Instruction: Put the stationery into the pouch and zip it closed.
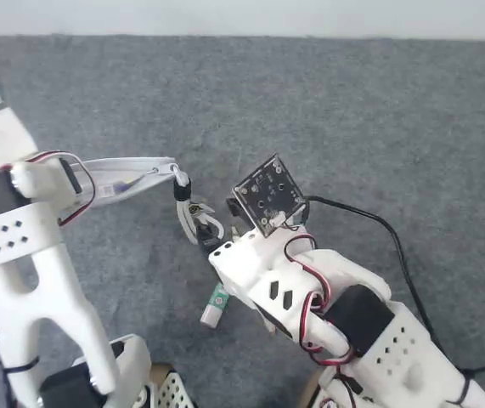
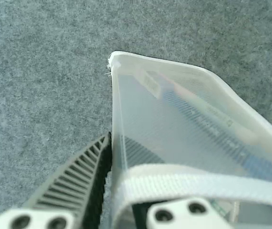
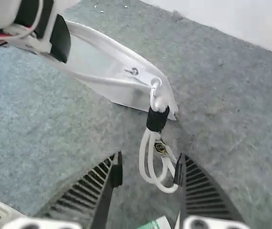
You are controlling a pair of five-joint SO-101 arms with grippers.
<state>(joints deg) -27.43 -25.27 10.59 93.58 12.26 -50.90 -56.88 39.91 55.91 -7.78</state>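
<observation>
My left gripper (image 1: pixel 81 191) is shut on one end of the translucent white pouch (image 1: pixel 132 177), holding it off the grey mat. Through the pouch wall (image 2: pixel 174 124) I see a blue pen-like item (image 2: pixel 207 131) and other pieces inside. The zipper pull sits at the pouch's far end (image 3: pixel 155 83), and a white cord loop (image 3: pixel 157 162) hangs from it below a black sleeve. My right gripper (image 3: pixel 147 174) is open with this loop between its fingers, close to one fingertip (image 3: pixel 181 167). A small green-and-white stationery piece (image 1: pixel 215 304) lies on the mat beside the right arm.
The grey felt mat (image 1: pixel 352 110) covers the table, with open room at the back and right. A black cable (image 1: pixel 386 234) trails from the right arm. The left arm's white base (image 1: pixel 47 340) stands at the front left.
</observation>
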